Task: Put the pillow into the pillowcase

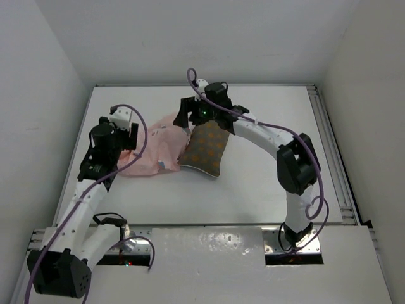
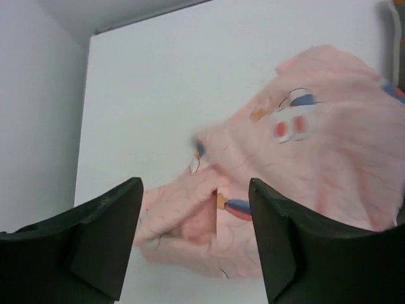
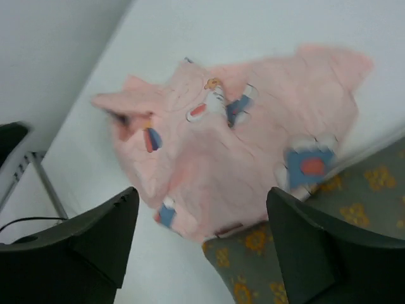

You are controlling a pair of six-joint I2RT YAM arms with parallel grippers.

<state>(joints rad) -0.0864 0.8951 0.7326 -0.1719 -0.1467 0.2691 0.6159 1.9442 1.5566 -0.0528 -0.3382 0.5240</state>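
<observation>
The pink rabbit-print pillowcase (image 1: 155,151) lies crumpled on the white table, left of centre. The olive-brown pillow (image 1: 204,149) with orange dots lies flat beside it on the right, its left edge touching or slightly overlapping the cloth. My left gripper (image 1: 124,147) is open over the pillowcase's left end; in the left wrist view a folded corner of the pillowcase (image 2: 190,218) sits between the jaws, untouched. My right gripper (image 1: 190,117) is open above the far end of both things; its view shows the pillowcase (image 3: 240,152) and a corner of the pillow (image 3: 266,266).
White walls close the table on the left, back and right. A metal rail (image 1: 332,152) runs along the right edge. A purple cable (image 1: 142,136) loops from the left arm over the cloth. The left wall is bare.
</observation>
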